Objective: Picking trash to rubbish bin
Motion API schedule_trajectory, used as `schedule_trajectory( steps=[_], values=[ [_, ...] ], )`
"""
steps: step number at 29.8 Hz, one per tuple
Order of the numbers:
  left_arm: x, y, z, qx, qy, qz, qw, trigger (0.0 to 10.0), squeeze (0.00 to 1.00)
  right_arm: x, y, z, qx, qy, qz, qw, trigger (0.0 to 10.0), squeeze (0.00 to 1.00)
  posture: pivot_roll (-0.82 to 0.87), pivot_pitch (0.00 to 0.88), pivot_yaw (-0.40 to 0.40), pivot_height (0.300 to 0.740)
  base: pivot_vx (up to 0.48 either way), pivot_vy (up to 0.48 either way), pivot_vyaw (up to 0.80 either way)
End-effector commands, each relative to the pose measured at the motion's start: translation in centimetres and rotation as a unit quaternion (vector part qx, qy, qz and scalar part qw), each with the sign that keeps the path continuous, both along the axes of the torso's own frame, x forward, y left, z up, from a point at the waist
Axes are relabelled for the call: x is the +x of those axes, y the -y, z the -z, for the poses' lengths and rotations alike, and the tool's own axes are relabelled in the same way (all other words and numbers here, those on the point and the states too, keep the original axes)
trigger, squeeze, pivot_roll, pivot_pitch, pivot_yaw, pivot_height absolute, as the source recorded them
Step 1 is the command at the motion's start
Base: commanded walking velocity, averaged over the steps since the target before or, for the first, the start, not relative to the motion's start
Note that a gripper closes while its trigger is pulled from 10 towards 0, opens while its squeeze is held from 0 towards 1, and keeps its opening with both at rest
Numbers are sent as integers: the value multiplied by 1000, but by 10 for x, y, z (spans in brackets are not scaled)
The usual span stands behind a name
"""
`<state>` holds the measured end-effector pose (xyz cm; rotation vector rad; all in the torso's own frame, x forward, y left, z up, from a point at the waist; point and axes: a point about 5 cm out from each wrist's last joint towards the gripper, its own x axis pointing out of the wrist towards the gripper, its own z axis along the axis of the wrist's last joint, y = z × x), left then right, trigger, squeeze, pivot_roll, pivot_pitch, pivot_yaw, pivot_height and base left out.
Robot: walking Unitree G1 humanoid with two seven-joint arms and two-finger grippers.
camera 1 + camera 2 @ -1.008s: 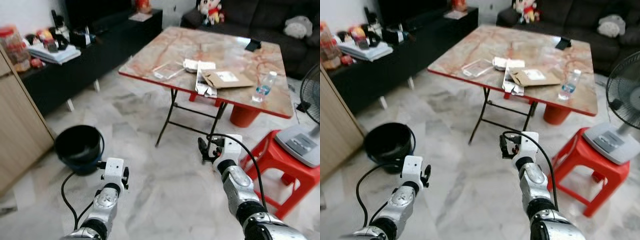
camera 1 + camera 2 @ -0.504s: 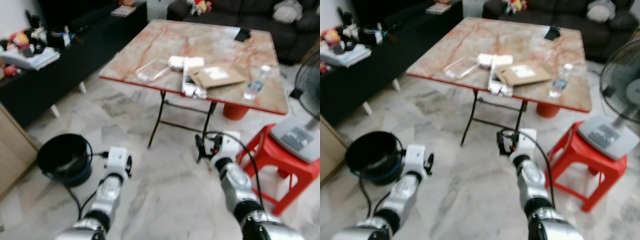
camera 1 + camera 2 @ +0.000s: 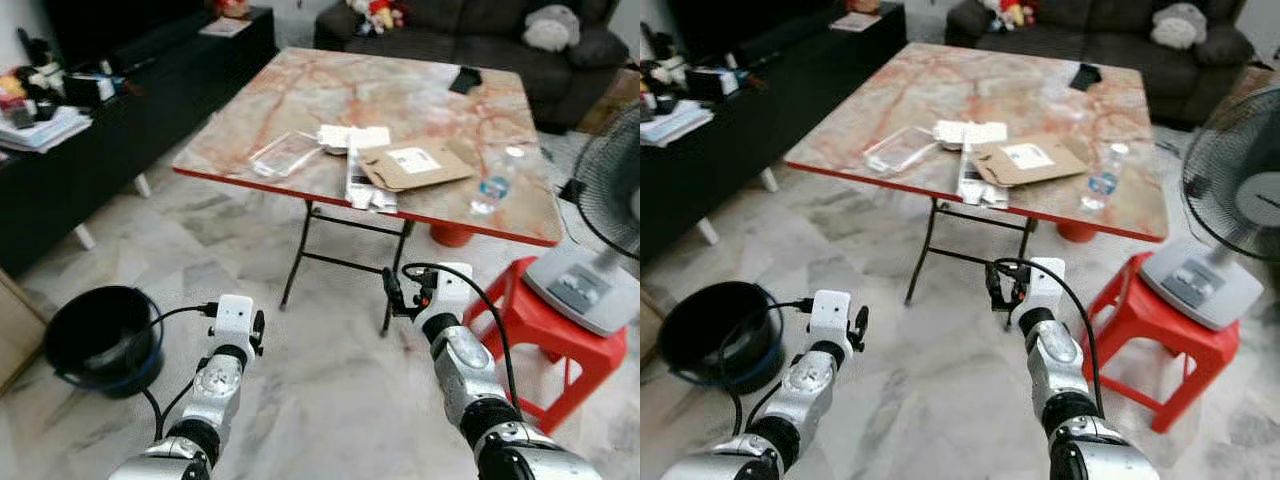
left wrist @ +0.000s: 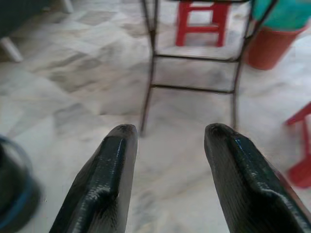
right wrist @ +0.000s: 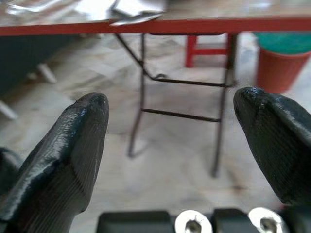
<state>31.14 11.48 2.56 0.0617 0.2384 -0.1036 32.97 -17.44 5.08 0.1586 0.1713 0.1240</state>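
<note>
Facing a marbled square table [image 3: 400,100], both end effectors [image 4: 167,160] [image 5: 170,141] spread open, empty, glossy black.

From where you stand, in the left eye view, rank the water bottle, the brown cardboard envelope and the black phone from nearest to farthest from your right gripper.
1. water bottle, near the table's front right edge, just beyond the right gripper.
2. brown cardboard envelope, mid-table, further in and left of the bottle.
3. black phone, at the table's far side toward the sofa.

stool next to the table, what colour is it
Red; the stool shows best in the left eye view, under the fan's base.
</note>
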Motion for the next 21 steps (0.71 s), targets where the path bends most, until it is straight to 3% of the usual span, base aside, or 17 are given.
schedule_trajectory(
  steps=[1, 9, 21],
  values=[
    [5, -10, -6, 10, 15, -8, 1000, 10000, 0, 6, -9, -9, 6, 19, -8, 1000, 10000, 0, -69, 38, -57, 740, 326, 0, 0],
    [6, -9, -8, 8, 21, -7, 1000, 10000, 0, 7, -11, -11, 9, 26, -12, 1000, 10000, 0, -69, 38, -57, 740, 326, 0, 0],
    [15, -5, -24, 1, 66, -6, 998, 10000, 0, 8, -17, -13, 12, 30, -19, 999, 10000, 0, -68, 35, -55, 740, 327, 0, 0]
  ],
)
